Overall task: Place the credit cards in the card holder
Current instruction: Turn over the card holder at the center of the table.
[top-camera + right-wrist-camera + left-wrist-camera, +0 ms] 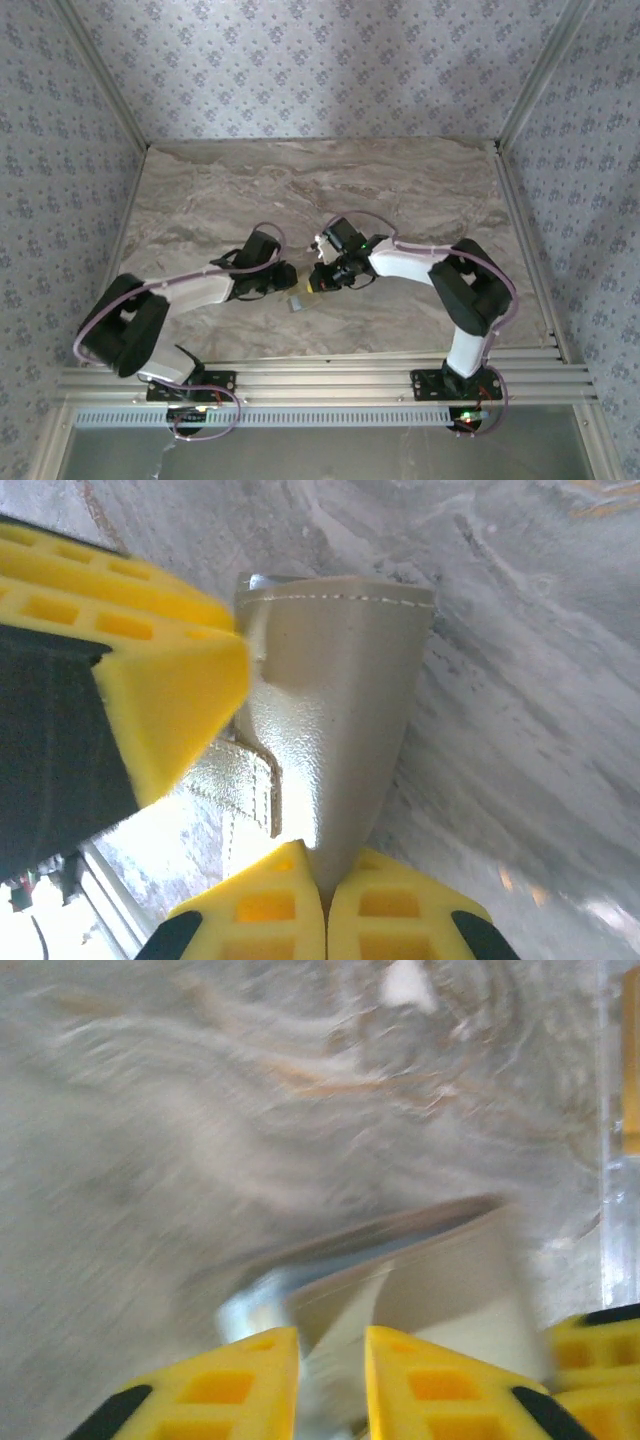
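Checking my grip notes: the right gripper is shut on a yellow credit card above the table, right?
No: the right gripper is shut on the gray card holder, not a card, above the table; the right wrist view shows it.

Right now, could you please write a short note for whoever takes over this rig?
Left hand: slightly open, nothing between its fingers.
Right hand: shut on one flap of the holder.
The holder is at the middle of the table, between the arms.
Done: holder gripped; whether any card is inside cannot be told.
Left: slide the credit cards in.
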